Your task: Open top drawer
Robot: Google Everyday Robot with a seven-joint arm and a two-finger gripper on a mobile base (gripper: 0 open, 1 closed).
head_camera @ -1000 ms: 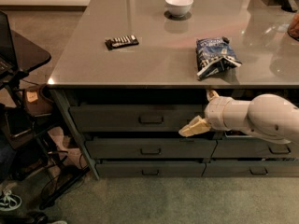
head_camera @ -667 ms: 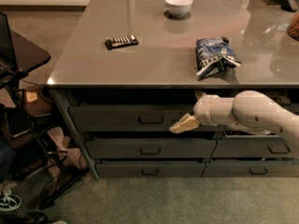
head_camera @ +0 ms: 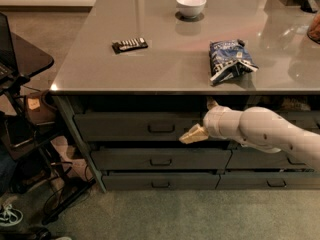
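Observation:
The top drawer (head_camera: 125, 128) is the wide dark grey front just under the counter on the left, with a small loop handle (head_camera: 161, 128) at its centre. Its front stands upright with a dark gap above it, and none of its interior shows. My gripper (head_camera: 192, 134) is a cream wedge at the end of my white arm (head_camera: 260, 131), which comes in from the right. It is in front of the drawer's right part, just right of the handle and slightly lower, pointing left. It is not touching the handle.
Two lower wide drawers (head_camera: 160, 160) sit below, with narrower drawers (head_camera: 290, 159) to the right. The counter top (head_camera: 165, 69) holds a white bowl (head_camera: 190, 5), a blue chip bag (head_camera: 230, 59) and a black bar (head_camera: 130, 44). A dark side table (head_camera: 27, 59) and cables stand at left.
My arm and gripper have moved left along the top drawer's front, closing some of the distance to the handle. The drawer has not moved.

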